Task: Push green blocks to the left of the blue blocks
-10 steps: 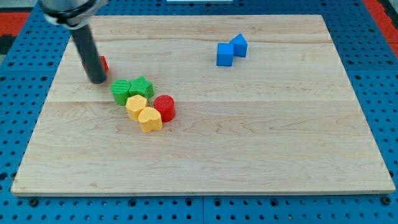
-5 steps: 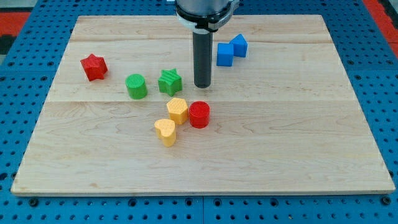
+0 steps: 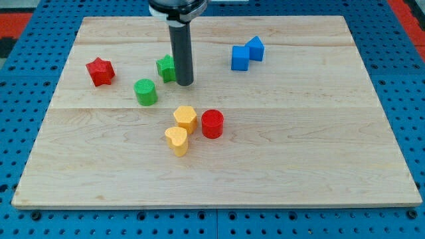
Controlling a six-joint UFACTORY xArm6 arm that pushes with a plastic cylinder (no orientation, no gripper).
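My tip (image 3: 184, 83) rests on the board against the right side of a green star block (image 3: 165, 68), which the rod partly hides. A green cylinder (image 3: 145, 91) stands just below and left of it. Two blue blocks, a cube (image 3: 240, 58) and a smaller one (image 3: 255, 48), touch each other toward the view's top right. Both green blocks lie left of the blue ones.
A red star (image 3: 99, 71) sits at the view's left. Two yellow blocks (image 3: 185, 118) (image 3: 176, 140) and a red cylinder (image 3: 212, 123) cluster at the board's middle. The wooden board (image 3: 299, 146) ends in a blue pegboard surround.
The rod moved left and up. The green star slid up and left with it. The upper yellow block shifted slightly left. The other blocks stayed put.
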